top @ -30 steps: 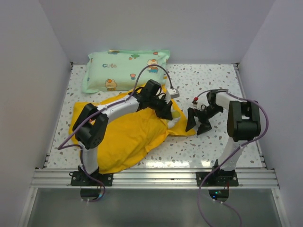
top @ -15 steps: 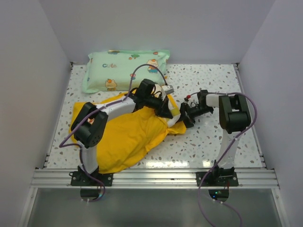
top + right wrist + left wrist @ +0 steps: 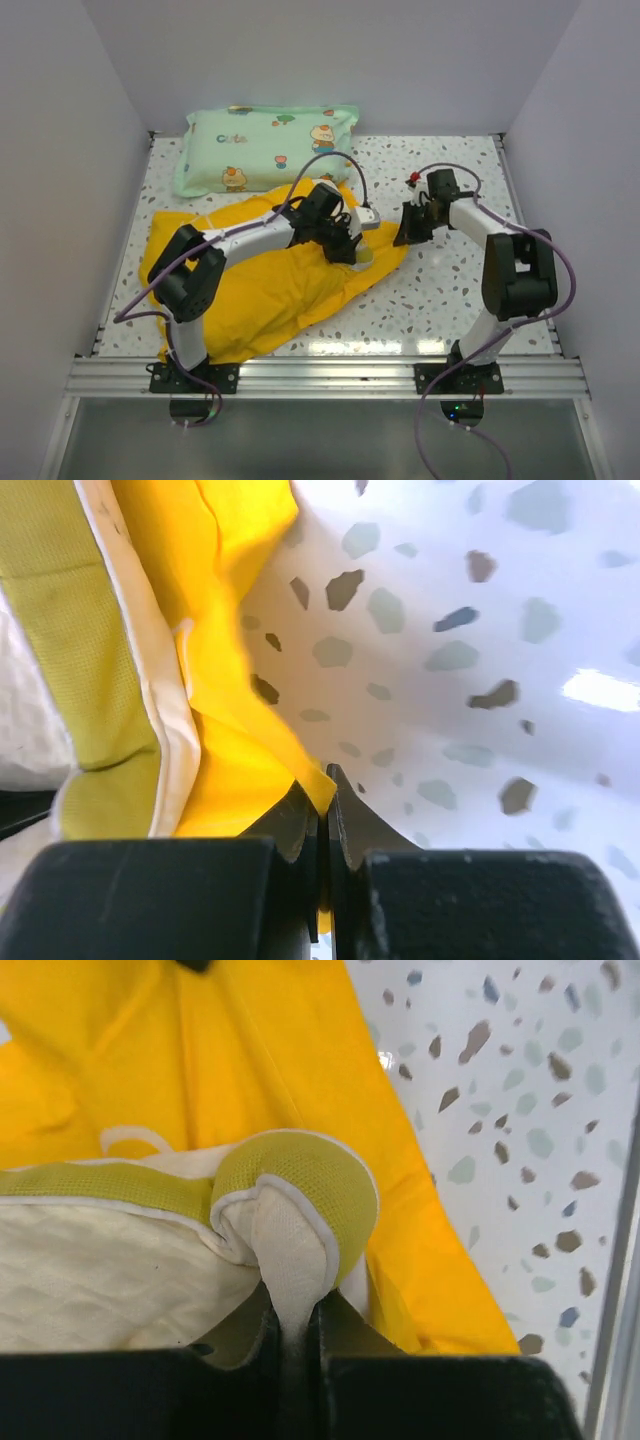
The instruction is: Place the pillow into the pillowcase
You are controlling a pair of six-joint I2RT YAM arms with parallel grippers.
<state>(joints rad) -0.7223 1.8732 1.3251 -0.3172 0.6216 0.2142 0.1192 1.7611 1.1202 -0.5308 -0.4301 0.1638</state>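
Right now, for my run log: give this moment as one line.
left gripper shut on cream-white textured pillow | right gripper shut on bright yellow fabric pillowcase | pillow corner exposed

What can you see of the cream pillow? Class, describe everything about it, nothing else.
Only a corner of the pillow shows: cream-white, quilted-looking cloth edged by an olive-yellow mesh band with white piping. The corner is bunched and pinched in the shut left gripper. The yellow pillowcase lies under and around it, hiding the rest.

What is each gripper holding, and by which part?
Left gripper pinches the pillow by a corner; right gripper pinches the pillowcase by its fabric edge.
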